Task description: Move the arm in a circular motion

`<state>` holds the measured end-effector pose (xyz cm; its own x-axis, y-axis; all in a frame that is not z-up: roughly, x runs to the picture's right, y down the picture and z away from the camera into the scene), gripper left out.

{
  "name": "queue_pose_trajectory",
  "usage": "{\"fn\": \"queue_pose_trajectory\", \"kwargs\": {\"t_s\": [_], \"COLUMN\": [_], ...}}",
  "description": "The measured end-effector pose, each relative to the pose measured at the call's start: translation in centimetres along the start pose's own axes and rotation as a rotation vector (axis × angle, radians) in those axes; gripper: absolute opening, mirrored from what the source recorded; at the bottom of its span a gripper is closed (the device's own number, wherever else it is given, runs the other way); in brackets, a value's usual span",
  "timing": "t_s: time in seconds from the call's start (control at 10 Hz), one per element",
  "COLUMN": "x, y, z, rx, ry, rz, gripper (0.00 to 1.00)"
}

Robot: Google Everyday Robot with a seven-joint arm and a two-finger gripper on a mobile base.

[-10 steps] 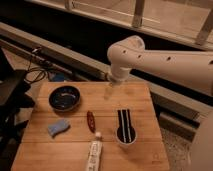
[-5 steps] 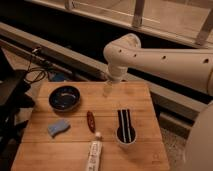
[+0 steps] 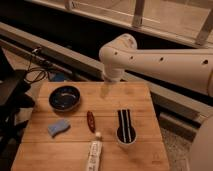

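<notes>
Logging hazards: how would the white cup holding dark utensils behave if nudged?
The white cup stands upright with dark utensils rising above its rim, so a high nudge probably tips it. On the smooth-looking wooden table, a low push might slide it. The pale tool of the white arm hangs over the table's far edge, clear of the cup.

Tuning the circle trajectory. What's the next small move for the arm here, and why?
Probably a short level arc to the side, not downward. The arm reaches in from the right, and its gripper hangs over the far part of the wooden table. The dark bowl and the cup sit nearer the camera, so a level sweep should pass without touching them.
</notes>
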<state>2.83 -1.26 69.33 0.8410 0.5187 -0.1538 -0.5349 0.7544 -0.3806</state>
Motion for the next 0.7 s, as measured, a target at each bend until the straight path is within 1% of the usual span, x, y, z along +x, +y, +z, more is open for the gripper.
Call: {"fn": "queue_pose_trajectory", "kwargs": {"t_s": [0.3, 0.7], "x": [0.54, -0.04], "y": [-0.15, 0.23], "z": [-0.48, -0.93], "rx": [0.019, 0.037], "ry": [-0.001, -0.001], "rz": [0.004, -0.006], "gripper": [0.8, 0.8]}}
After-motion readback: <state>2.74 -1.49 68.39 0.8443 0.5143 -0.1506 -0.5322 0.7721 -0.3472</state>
